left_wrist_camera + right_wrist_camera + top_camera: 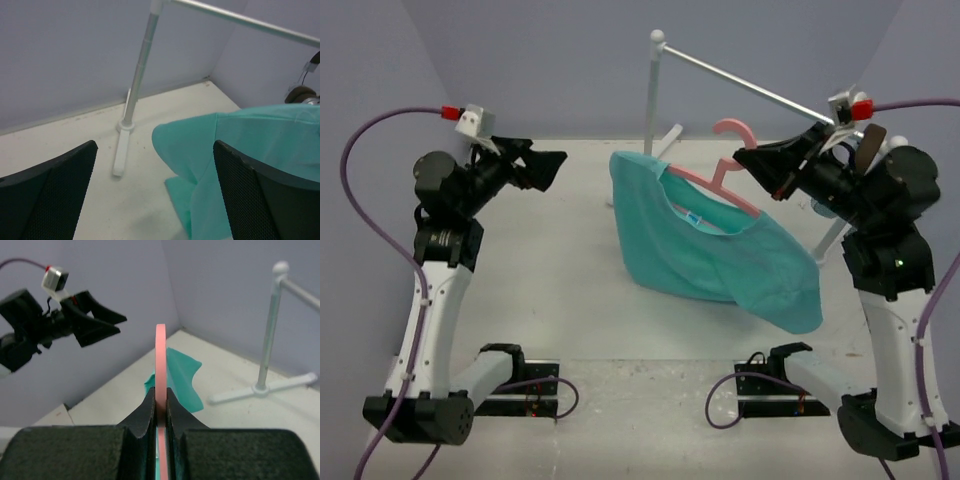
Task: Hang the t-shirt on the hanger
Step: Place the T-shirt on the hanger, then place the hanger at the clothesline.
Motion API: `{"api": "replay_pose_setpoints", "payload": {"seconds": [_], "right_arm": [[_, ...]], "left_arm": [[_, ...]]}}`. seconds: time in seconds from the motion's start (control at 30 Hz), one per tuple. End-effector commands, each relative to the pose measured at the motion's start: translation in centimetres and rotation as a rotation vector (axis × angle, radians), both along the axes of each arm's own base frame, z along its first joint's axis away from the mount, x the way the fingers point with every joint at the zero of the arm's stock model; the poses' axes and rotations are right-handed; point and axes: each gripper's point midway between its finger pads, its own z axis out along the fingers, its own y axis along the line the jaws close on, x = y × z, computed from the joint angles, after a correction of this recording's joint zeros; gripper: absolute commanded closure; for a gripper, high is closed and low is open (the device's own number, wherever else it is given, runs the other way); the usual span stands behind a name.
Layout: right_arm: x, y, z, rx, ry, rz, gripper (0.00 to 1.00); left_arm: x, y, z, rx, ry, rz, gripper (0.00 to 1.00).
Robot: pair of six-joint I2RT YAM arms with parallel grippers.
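Right gripper [767, 172]: jaws closed tight on the hanger [720, 182], pinching the thin pink frame edge-on between the two pads. From the right wrist the pink strip [160, 355] runs straight up and out ahead of the closed fingers.

The t-shirt [710, 250] hangs from the hanger just beyond and below the right jaws. Its neck opening sits around the pink arm, and the teal cloth drapes down toward the table [550, 290]. One sleeve end droops under the right gripper. A fold of teal [182, 375] shows just past the fingertips, low and to one side of the pink strip.

The hook curves up above the right jaws, apart from the silver rack rod [750, 85].

Left gripper [558, 168]: jaws spread wide, nothing between them. It is raised off the table, pointing at the shirt and well apart from it. In its wrist view the shirt's near edge [260, 135] lies ahead, toward the right-hand finger [265, 195]. The rack post [140, 70] stands farther ahead, between the two fingers.
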Motion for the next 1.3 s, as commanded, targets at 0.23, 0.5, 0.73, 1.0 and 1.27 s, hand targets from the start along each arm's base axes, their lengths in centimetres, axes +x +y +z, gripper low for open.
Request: {"api": "replay_pose_setpoints", "payload": {"seconds": [0.23,0.5,0.73,1.0,1.27], "right_arm": [[3.5,-3.5,7.6,0.091,0.059,-0.468,1.00],[6.6,-7.7,1.8,-0.068,0.173,-0.849,1.00],[9.2,-8.5,-1.3,-0.142,0.242,-0.949,1.00],[12.0,-9.5,0.5,-0.160,0.172,-1.077,1.00],[12.8,-11.3,4.3,-0.111,0.041,-1.205,1.00]], "left_arm": [[-5.9,4.9,5.3,-0.070,-0.113,0.303,0.00],[-7.2,2.2,-3.8,-0.046,0.041,0.139,0.00],[-5.9,2.2,-13.7,-0.024,0.205,0.147,0.00],[-6.0,1.5,-17.6,0.017,0.279,0.085,0.00],[-6.8,1.4,-17.8,0.013,0.266,0.075,0.00]]}}
